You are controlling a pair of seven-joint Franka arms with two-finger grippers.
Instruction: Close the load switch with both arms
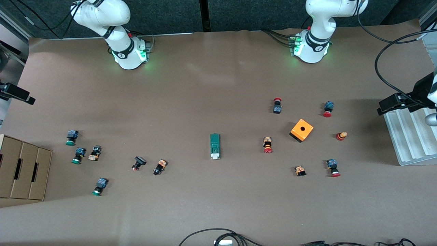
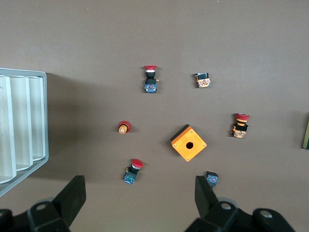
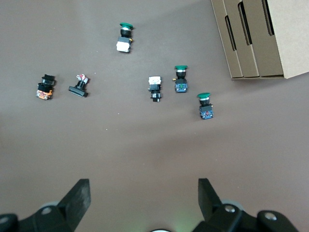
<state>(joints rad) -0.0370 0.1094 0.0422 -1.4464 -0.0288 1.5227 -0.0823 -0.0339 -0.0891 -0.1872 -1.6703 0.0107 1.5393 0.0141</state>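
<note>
Both grippers wide, empty: left gripper (image 2: 137, 200) over red btns, right gripper (image 3: 144, 203) over green btns. Risk: grabbing a btn near load switch (image 1: 215, 146) instead, or knocking it askew.

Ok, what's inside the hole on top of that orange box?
The orange box has one round hole in its top face. It only shows dark in the front and left wrist views, so whatever is inside the box cannot be seen.

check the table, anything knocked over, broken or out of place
Nothing looks damaged or spilled. The load switch lies flat mid-table, alone. The push buttons lie scattered on their sides around it, and the orange box sits askew.
</note>
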